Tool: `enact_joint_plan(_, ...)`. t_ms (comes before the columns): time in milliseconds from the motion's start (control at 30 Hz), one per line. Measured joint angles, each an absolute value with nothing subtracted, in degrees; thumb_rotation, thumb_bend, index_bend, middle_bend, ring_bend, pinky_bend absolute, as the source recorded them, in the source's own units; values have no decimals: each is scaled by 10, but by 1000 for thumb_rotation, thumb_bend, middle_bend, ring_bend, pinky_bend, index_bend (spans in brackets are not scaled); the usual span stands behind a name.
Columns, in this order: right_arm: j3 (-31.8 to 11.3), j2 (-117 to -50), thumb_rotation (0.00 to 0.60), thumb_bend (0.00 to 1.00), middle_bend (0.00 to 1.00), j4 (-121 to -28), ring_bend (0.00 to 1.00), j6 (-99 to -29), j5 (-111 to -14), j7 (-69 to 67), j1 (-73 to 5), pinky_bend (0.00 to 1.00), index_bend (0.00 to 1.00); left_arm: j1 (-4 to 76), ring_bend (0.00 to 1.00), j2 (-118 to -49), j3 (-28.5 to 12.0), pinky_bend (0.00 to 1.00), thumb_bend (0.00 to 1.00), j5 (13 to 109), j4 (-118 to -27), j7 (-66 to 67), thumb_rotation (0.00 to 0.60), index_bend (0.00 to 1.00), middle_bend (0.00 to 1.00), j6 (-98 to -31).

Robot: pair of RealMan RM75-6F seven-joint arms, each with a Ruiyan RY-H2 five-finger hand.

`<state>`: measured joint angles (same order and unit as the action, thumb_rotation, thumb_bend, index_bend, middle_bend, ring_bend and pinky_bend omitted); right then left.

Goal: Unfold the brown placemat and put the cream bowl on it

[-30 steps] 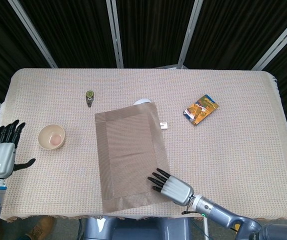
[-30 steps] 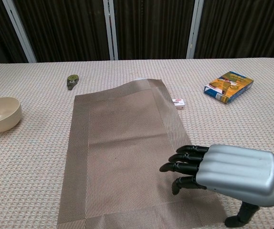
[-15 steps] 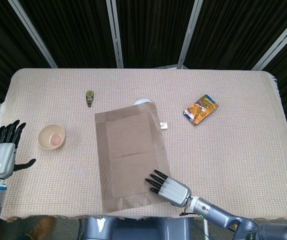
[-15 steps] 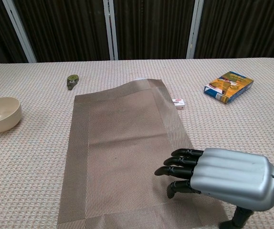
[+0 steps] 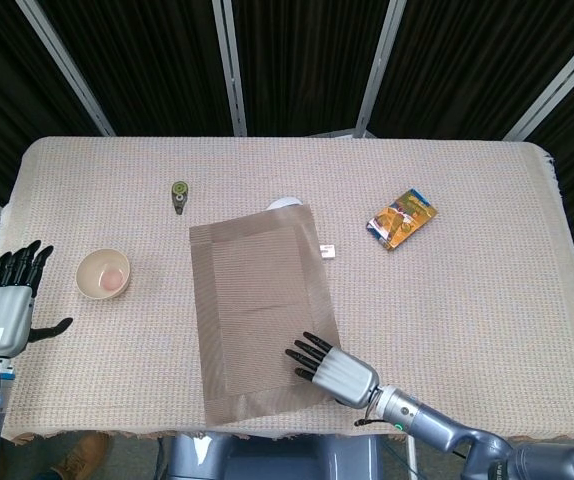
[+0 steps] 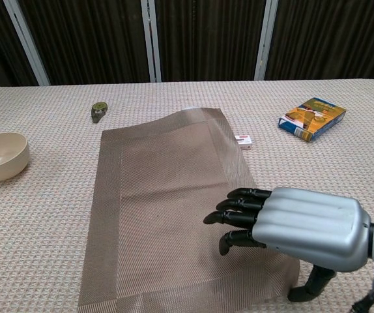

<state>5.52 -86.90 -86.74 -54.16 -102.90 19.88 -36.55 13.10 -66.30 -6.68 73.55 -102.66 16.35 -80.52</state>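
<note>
Silver and black, your right hand [image 6: 285, 225] sits over the near right corner of the brown placemat [image 6: 167, 195], fingers apart, holding nothing. Your left hand [image 5: 7, 300] waits open at the table's left edge. Farther left of the unfolded mat, the cream bowl [image 6: 1, 155] stands apart.

Beige-clothed table [image 5: 487, 300] before black curtains [image 5: 297, 60].

Brown placemat [image 5: 262, 312] unfolded, near right corner bent up; cream bowl [image 5: 103, 273] upright, well left.
</note>
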Motion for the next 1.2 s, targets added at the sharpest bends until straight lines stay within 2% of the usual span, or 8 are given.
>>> enact_joint_plan(200, 53, -876, 600, 256, 45, -859, 0, -550, -1026, 197, -366, 0, 287, 130, 0, -662, -66, 0, 0, 738, -1027, 161, 600, 0, 0, -805)
enact_joint_plan(333, 54, -879, 600, 341, 48, -855, 0, -557, -1028, 195, -366, 0, 341, 130, 0, -662, -67, 0, 0, 738, -1027, 161, 600, 0, 0, -804)
enact_joint_plan(500, 56, -882, 600, 369, 66, -853, 0, -565, -1030, 186, -365, 0, 511, 130, 0, -662, -67, 0, 0, 738, -1027, 161, 600, 0, 0, -804)
enact_joint_plan(633, 58, -886, 600, 417, 91, -849, 0, -576, -1034, 177, -364, 0, 594, 130, 0, -661, -66, 0, 0, 739, -1027, 160, 600, 0, 0, -804)
enact_joint_plan(700, 60, -888, 600, 423, 101, -844, 0, -585, -1039, 173, -362, 0, 731, 130, 0, -661, -67, 0, 0, 739, -1028, 160, 600, 0, 0, -804)
enact_joint_plan(767, 64, -891, 600, 425, 105, -836, 0, -598, -1049, 168, -360, 0, 762, 130, 0, -661, -67, 0, 0, 740, -1028, 159, 600, 0, 0, -803)
enact_joint_plan(1067, 101, -863, 600, 425, 116, -828, 0, -651, -1104, 150, -350, 0, 694, 130, 0, -661, -67, 0, 0, 736, -1025, 158, 600, 0, 0, -800)
enact_joint_plan(1200, 122, -839, 600, 425, 132, -809, 0, -690, -1144, 155, -343, 0, 714, 130, 0, -662, -66, 0, 0, 736, -1024, 161, 600, 0, 0, -799)
